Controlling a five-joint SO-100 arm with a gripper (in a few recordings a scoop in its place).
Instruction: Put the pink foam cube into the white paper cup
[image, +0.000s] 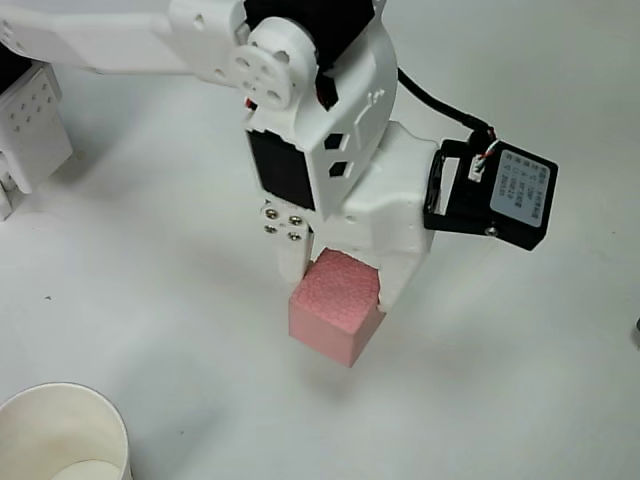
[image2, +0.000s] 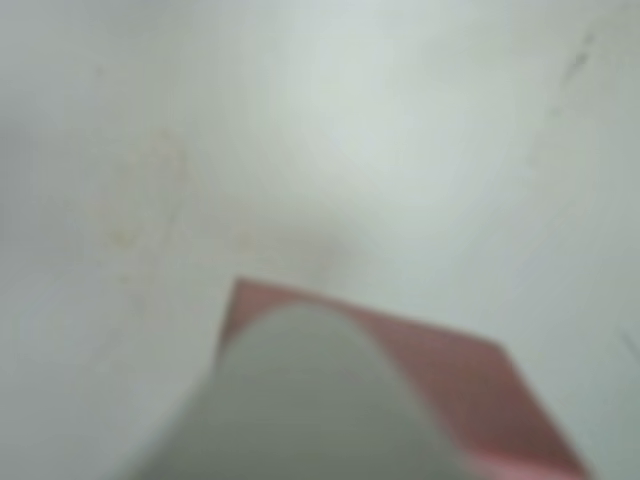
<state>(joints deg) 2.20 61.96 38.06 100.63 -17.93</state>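
The pink foam cube sits between the two white fingers of my gripper, which is shut on it near the middle of the overhead view. Its lower corner points toward the table, and a faint shadow lies under it. In the blurred wrist view the cube shows as a pink wedge behind one white finger. The white paper cup stands upright at the bottom left corner of the overhead view, well apart from the cube, mouth up.
The white tabletop is bare around the cube. A black camera module with a cable hangs on the gripper's right side. The arm's white base block stands at the left edge.
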